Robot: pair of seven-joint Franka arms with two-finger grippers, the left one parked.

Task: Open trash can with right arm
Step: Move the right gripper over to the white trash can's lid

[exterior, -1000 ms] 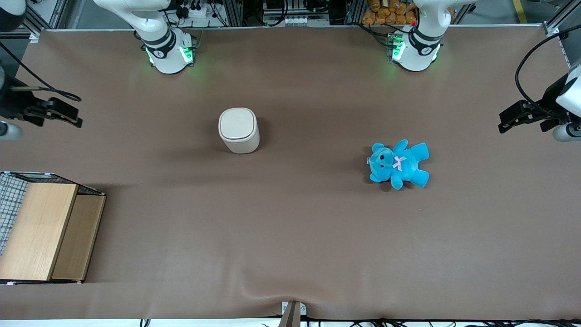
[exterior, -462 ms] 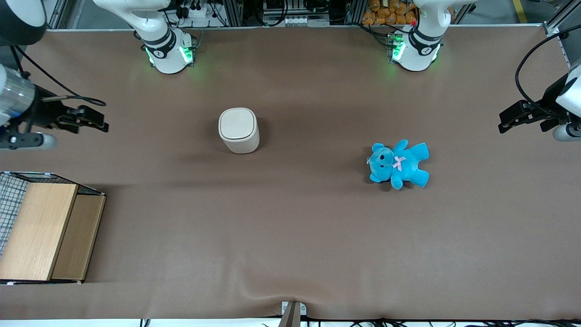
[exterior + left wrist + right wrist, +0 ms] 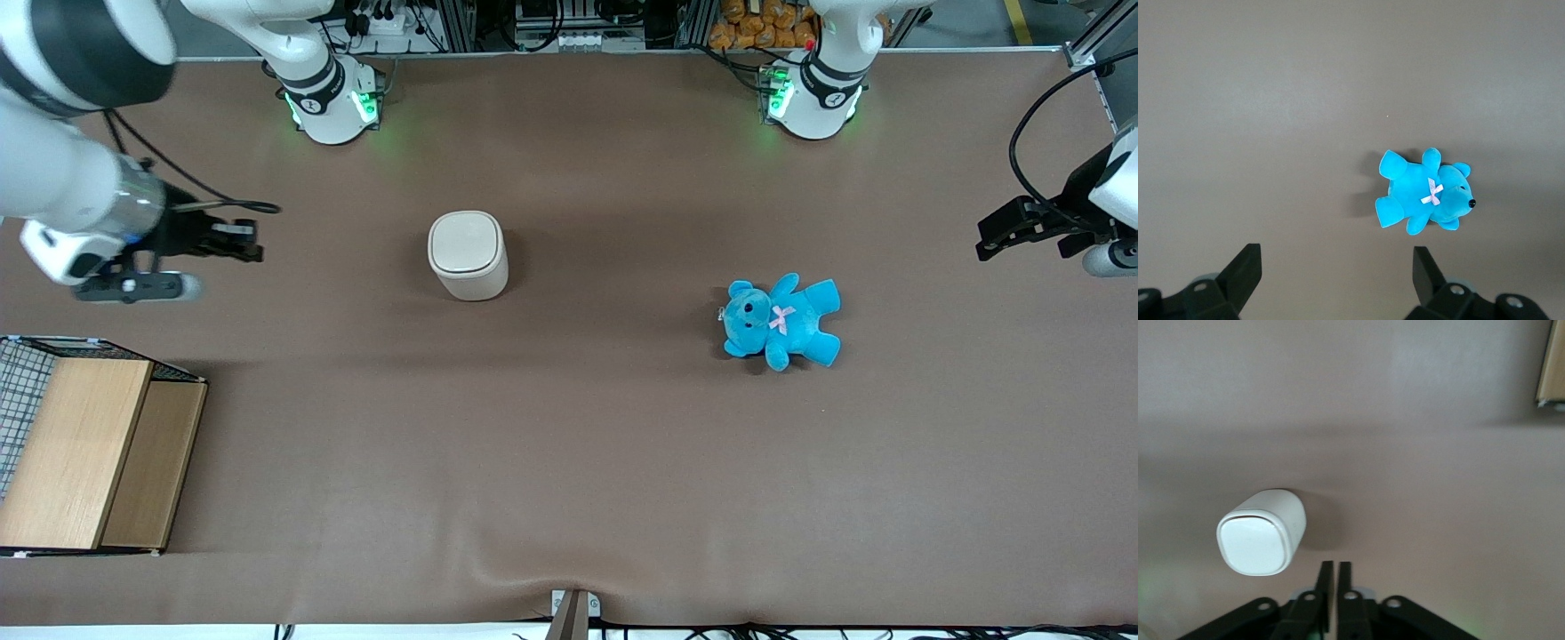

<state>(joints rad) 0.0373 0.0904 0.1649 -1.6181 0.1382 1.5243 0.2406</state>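
Observation:
The cream-white trash can [image 3: 468, 255] stands upright on the brown table with its flip lid down. It also shows in the right wrist view, trash can [image 3: 1262, 531], lid flat and closed. The right arm [image 3: 67, 178] reaches in from the working arm's end of the table. Its black gripper [image 3: 252, 241] hovers above the cloth, well apart from the can, at about the same distance from the front camera. The gripper [image 3: 1335, 566] is shut, its two fingers nearly touching with nothing between them.
A blue teddy bear [image 3: 781, 321] lies on the table toward the parked arm's end. A wooden box with wire mesh [image 3: 84, 444] sits near the table's front edge at the working arm's end; its corner [image 3: 1551, 367] shows in the right wrist view.
The right arm has swung in from the table's end toward the trash can, its gripper travelling along the cloth. The can and teddy bear have not moved.

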